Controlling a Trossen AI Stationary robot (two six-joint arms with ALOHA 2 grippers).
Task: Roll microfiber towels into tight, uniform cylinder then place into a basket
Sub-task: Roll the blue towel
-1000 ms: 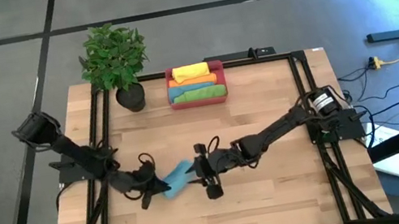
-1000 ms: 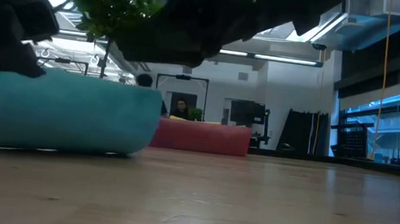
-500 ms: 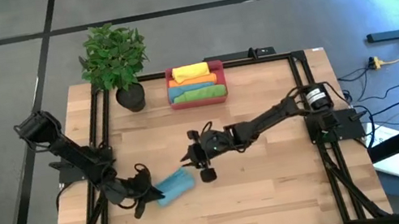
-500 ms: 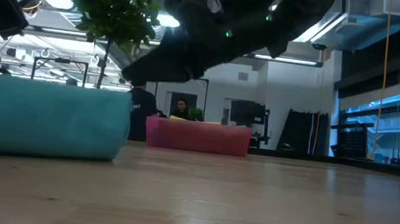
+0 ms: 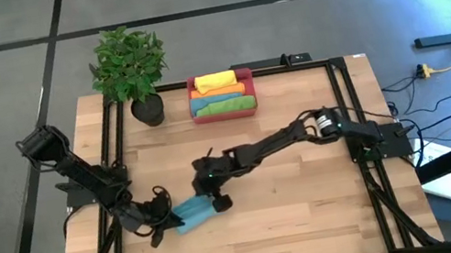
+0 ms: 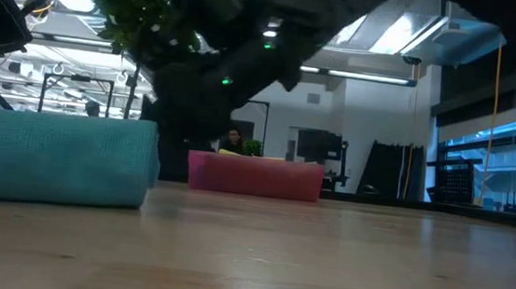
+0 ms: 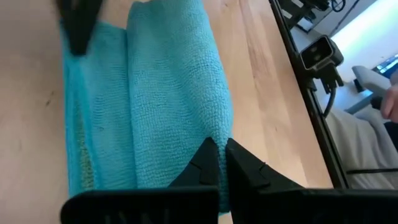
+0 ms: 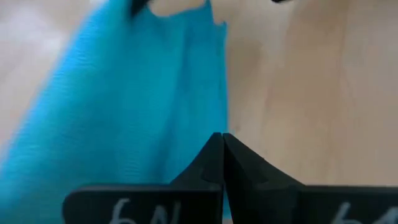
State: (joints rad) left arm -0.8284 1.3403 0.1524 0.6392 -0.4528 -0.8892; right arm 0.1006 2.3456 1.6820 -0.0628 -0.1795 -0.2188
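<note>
done: yellow, orange, green towels rolled in basket point(image 5: 225, 113) | in hand: teal roll point(image 5: 195, 213) on table, well short of basket | left gripper point(image 5: 165, 220) clenched at one end | right gripper point(image 5: 218, 204) clenched at other end | left: finish roll, basket it

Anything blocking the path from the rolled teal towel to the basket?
Nothing visible. Bare table lies between the teal towel and the basket. The plant pot stands off to one side. Both claws, left and right, sit at the towel.
</note>
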